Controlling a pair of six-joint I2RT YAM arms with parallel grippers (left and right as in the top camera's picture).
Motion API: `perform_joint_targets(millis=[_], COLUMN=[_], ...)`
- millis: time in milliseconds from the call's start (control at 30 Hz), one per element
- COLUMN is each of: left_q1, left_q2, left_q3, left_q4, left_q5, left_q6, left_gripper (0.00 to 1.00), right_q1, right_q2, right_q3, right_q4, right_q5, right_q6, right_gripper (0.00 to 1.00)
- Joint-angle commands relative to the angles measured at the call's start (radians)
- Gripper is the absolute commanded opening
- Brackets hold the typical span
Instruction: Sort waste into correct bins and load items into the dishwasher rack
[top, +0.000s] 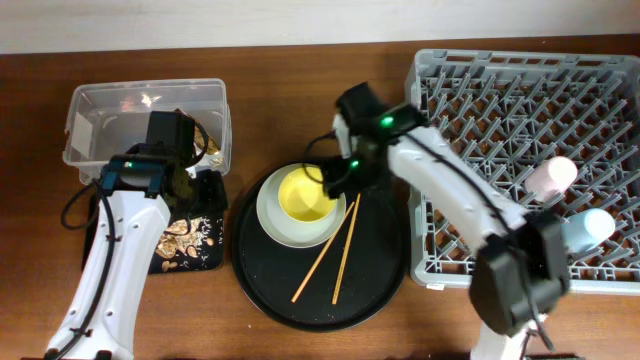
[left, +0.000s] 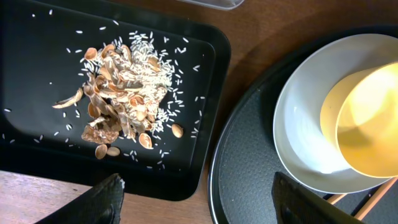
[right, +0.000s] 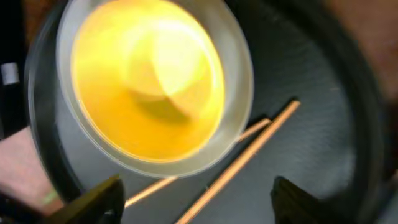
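Yellow bowl (top: 300, 195) sits nested in the grey-green plate (top: 272, 225) on the round black tray (top: 370, 280), at the middle of the bench (top: 300, 70); the right claw (right: 196, 183) hangs just above it, spread wide and holding nothing. Sorting looks done or nearly so: food scraps (left: 115, 112) lie heaped in the black rectangular tray (left: 37, 37), and a pink cup (top: 552, 177) and blue cup (top: 590, 230) already lie in the rack (top: 500, 100); so the step in hand seems to be loading the bowl. The next move calls for lowering over one wall of the bowl, pinching its rim, lifting it clear of the plate and carrying it right to a free stretch of pegs. Chopsticks (top: 330, 255) lie on the round tray with their upper ends at the plate's rim, just beside the approach; the left claw (left: 196, 180), also wide and empty, hovers over the rectangular tray's edge, near the plate.
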Motion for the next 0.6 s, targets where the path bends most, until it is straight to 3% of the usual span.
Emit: perform_joint_targets(millis=[0,100,167,200,267,300,467,567], left_q1=[0.003,0.003,0.003,0.003,0.003,0.003,0.003,0.003], left_q2=[-0.011,-0.011,-0.011,-0.011,-0.011,-0.011,-0.011,-0.011], left_q3=[-0.002,-0.002,-0.002,-0.002,-0.002,-0.002,-0.002,-0.002], left_q4=[-0.002,-0.002,-0.002,-0.002,-0.001,-0.002,0.000,0.004], left_q5=[-0.011,-0.011,-0.011,-0.010,-0.008,-0.008,-0.008,-0.008], left_q6=[-0.013,-0.013,-0.013,-0.013,-0.013,-0.013,-0.013,-0.013], left_gripper=[0.77,0.77,0.77,0.77,0.77,0.77,0.77,0.77], right_q1=[0.040,0.039,0.039,0.039,0.037,0.035,-0.051,-0.146], right_q2=[0.105,0.173,0.183,0.183,0.183,0.180,0.040,-0.116], right_q3=[0.009,0.009,0.009,0.009,0.009,0.010,0.063,0.132], right_q4=[0.031,0.075,0.095,0.097,0.093,0.093,-0.005,-0.028], right_q5=[0.005,0.005,0.005,0.005,0.005,0.009,0.188,0.348], right_q6=[0.104,0.147,0.148,0.148,0.147,0.147,0.133,0.047], right_gripper=[0.65,0.50,0.32,0.29,0.09,0.04,0.04,0.04])
